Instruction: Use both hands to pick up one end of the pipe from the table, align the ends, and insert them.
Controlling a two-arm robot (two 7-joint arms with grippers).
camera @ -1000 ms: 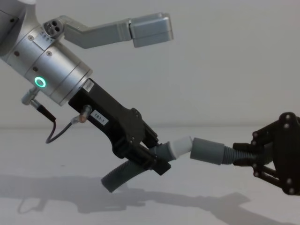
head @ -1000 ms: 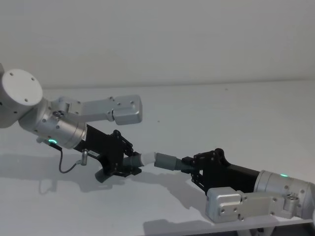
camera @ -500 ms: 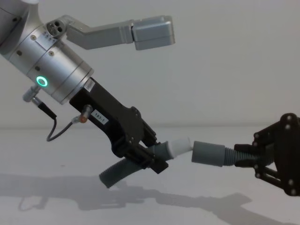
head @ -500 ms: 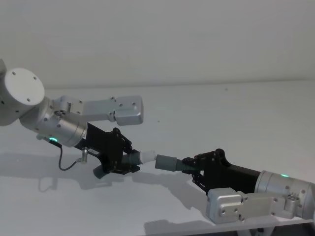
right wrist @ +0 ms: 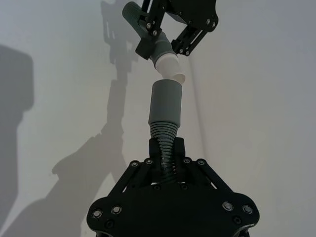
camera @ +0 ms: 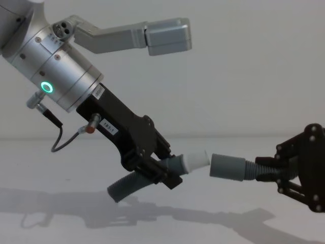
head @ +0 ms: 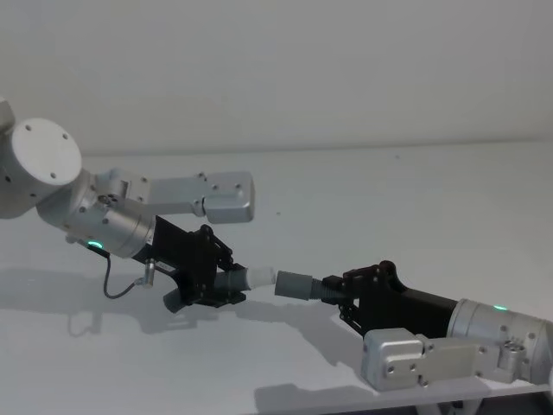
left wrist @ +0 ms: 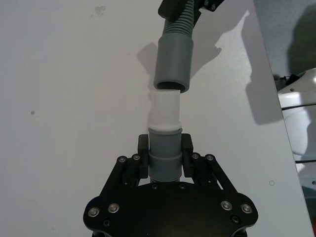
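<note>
Both hose pieces are held above the table (head: pixel 415 199), centre-low in the head view. The left gripper (camera: pixel 170 170) is clamped on the hose (camera: pixel 129 184) just behind its white tip (camera: pixel 195 160); the right gripper (head: pixel 339 292) is clamped on the ribbed hose (right wrist: pixel 165 136) behind the grey cuff (camera: pixel 227 166).

Tip and cuff mouth are just apart, nearly coaxial, the tip tilted slightly up. That tilt should be levelled first, then the tip pushed straight along the axis.

A small white label (camera: pixel 106 125) is seen on the left gripper body; its print is not readable.
</note>
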